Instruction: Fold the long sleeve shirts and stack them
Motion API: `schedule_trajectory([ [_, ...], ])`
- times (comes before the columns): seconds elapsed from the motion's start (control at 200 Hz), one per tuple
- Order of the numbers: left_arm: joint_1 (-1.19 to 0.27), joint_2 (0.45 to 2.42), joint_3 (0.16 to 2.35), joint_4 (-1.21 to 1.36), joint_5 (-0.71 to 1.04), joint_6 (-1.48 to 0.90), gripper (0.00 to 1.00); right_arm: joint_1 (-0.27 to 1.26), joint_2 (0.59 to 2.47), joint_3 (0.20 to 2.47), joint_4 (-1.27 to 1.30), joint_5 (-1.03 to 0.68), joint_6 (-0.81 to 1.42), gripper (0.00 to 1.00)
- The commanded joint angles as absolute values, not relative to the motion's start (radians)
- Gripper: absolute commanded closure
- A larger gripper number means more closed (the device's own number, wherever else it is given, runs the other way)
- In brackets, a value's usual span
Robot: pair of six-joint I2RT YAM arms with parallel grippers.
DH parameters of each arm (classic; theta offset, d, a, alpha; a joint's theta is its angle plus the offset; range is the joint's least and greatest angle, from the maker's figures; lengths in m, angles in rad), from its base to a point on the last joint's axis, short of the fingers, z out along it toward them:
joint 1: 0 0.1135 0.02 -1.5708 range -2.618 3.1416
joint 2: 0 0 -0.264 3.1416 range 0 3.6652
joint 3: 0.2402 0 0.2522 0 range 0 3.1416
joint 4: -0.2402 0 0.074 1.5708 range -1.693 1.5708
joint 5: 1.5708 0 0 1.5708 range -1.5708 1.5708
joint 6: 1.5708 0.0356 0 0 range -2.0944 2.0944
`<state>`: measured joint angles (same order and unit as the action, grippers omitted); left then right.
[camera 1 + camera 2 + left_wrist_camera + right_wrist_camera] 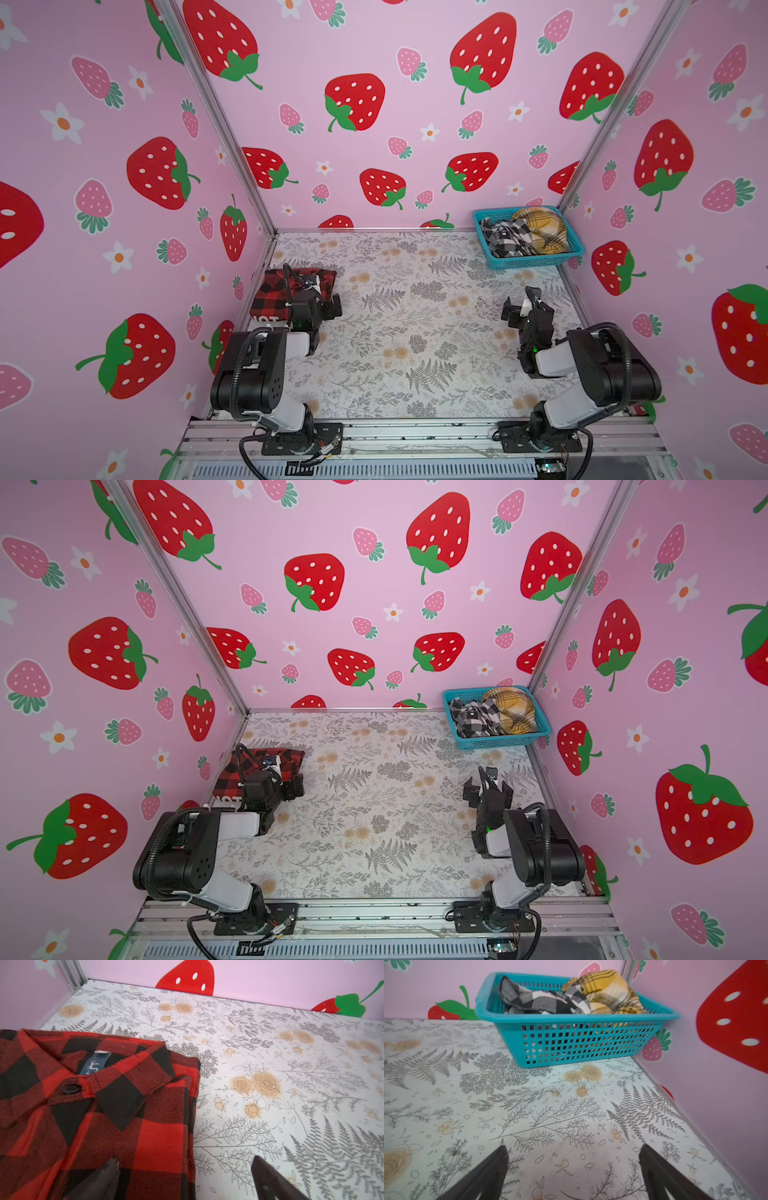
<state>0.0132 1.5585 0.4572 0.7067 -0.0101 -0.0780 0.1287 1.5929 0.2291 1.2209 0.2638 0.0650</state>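
Shirt [133, 1126]: red-black twill flannel, folded rectangle; basket [581, 1043] perforated plastic.

- The red-and-black shirt [272, 291] bears white block letters [269, 319] on a black band at its near edge. In both top views only two or three of them show, the rest hidden, and no whole word can be read.
- Inside its collar, the left wrist view shows a blue neck label [97, 1062] with a pale curly mark, perhaps an S. Nothing else on it is legible.
- A small dark tag [504, 233] on the black-and-white shirt [509, 243] is too small to read.
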Motion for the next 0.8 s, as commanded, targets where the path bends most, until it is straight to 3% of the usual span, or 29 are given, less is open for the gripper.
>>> schedule_trajectory([
  [0.0, 0.017, 1.556, 0.459, 0.767, -0.040, -0.050, 0.01, 0.117, 1.570, 0.273, 1.227, 0.207, 0.036, 0.00],
  [0.795, 0.000, 1.550, 0.459, 0.756, -0.063, -0.035, 0.01, 0.134, 1.575, 0.261, 1.269, 0.233, 0.020, 0.00],
])
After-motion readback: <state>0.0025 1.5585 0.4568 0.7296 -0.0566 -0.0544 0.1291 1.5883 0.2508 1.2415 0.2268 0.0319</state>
